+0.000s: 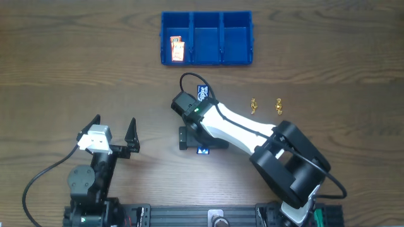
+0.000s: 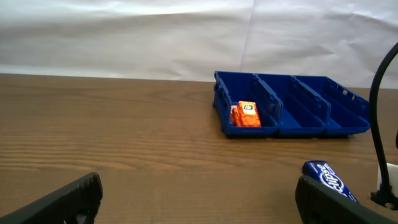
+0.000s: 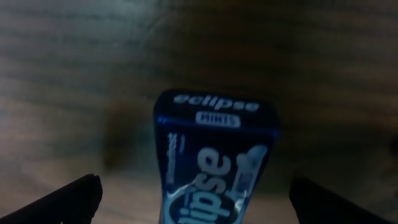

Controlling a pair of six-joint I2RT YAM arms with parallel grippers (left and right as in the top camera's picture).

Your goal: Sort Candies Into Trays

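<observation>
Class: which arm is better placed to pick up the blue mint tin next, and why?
Right. The right tool straddles the blue mint tin, fingers open either side; the left tool sits near its base, well away.

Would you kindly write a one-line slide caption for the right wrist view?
Right hand, open, frames a blue candy pack against the wooden table.

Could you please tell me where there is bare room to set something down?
In the tray, the middle compartment and right compartment are bare; so is the table left of it. It is crowded around the blue mint pack and the two gold candies.
</observation>
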